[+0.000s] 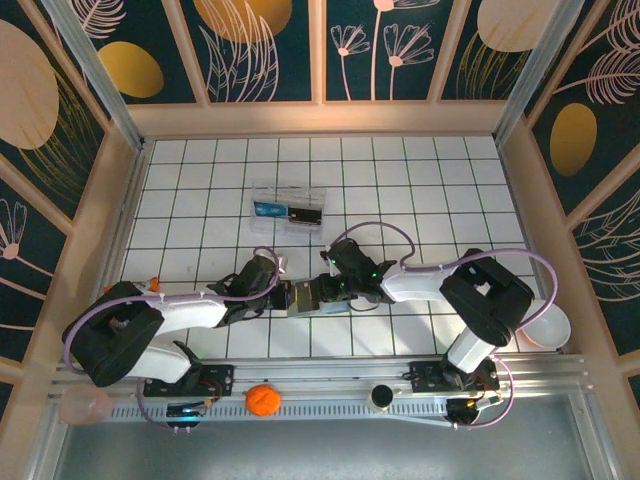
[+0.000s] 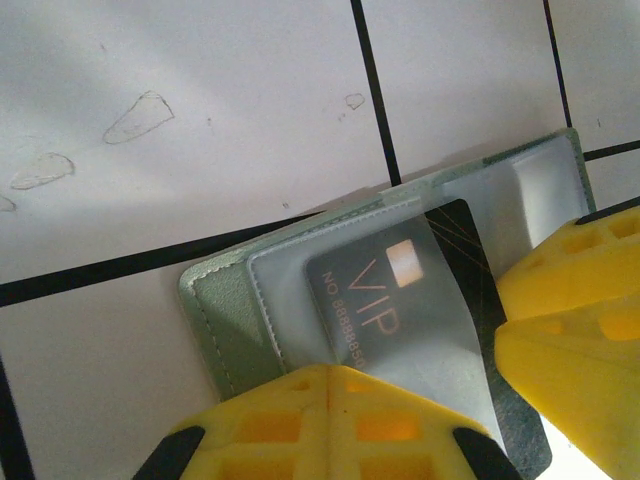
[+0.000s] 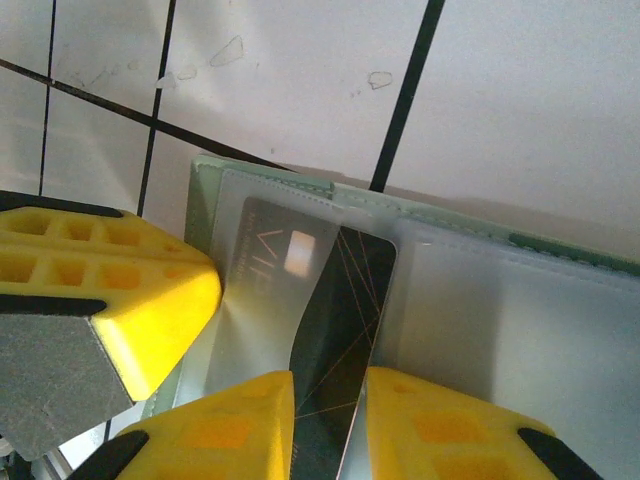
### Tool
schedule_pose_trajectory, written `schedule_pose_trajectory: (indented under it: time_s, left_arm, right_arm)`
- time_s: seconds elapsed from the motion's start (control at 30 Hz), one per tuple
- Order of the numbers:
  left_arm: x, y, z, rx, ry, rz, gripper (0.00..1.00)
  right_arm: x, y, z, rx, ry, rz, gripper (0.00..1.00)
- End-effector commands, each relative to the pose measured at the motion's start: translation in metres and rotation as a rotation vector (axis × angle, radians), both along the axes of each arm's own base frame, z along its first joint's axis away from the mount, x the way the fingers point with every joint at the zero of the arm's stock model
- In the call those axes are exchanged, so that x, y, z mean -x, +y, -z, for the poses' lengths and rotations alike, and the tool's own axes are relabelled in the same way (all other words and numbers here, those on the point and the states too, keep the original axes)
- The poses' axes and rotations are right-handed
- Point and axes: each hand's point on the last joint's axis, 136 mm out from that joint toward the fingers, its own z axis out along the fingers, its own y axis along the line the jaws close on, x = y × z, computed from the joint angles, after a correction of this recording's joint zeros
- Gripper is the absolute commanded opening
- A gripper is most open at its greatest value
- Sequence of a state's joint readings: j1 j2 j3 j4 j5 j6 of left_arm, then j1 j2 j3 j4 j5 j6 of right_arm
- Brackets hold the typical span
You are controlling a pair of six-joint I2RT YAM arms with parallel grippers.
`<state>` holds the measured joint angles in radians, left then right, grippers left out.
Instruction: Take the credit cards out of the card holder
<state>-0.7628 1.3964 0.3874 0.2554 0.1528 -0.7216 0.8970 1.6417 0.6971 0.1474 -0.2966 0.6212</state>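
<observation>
The card holder (image 1: pixel 303 297) lies open on the tiled table (image 1: pixel 420 180), near the arms. The left gripper (image 2: pixel 330 378) is closed, pressing on its edge. The right gripper (image 3: pixel 330 390) straddles a dark card (image 3: pixel 345 320) poking from the sleeve; whether it pinches it cannot be told.

Flat on the table (image 1: pixel 420 190) just below frame centre: card holder (image 1: pixel 303 297), left gripper (image 1: pixel 285 293) on its left end, right gripper (image 1: pixel 326 290) on its right. Well above it, near mid-frame, a box (image 1: pixel 289 208). Inside the holder's pocket, a card (image 2: pixel 385 300), lower end lying between the right gripper's fingers (image 3: pixel 240 430).
</observation>
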Motion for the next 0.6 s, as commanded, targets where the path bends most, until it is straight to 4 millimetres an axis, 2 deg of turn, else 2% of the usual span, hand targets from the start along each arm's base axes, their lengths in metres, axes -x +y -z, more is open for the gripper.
schedule_pose_trajectory:
  time_s: [0.0,0.23,0.57]
  left_arm:
    - [0.007,0.004,0.013,-0.036,0.043,0.018,0.06]
    - [0.008,0.007,0.015,-0.047,0.043,0.016,0.05]
    - [0.003,0.005,0.008,-0.043,0.014,0.017,0.05]
  right_arm:
    - [0.007,0.003,0.01,-0.014,0.058,-0.02,0.24]
    - [0.005,-0.005,0.008,-0.026,0.053,0.018,0.0]
    - [0.002,-0.036,-0.018,0.056,-0.044,0.086,0.0]
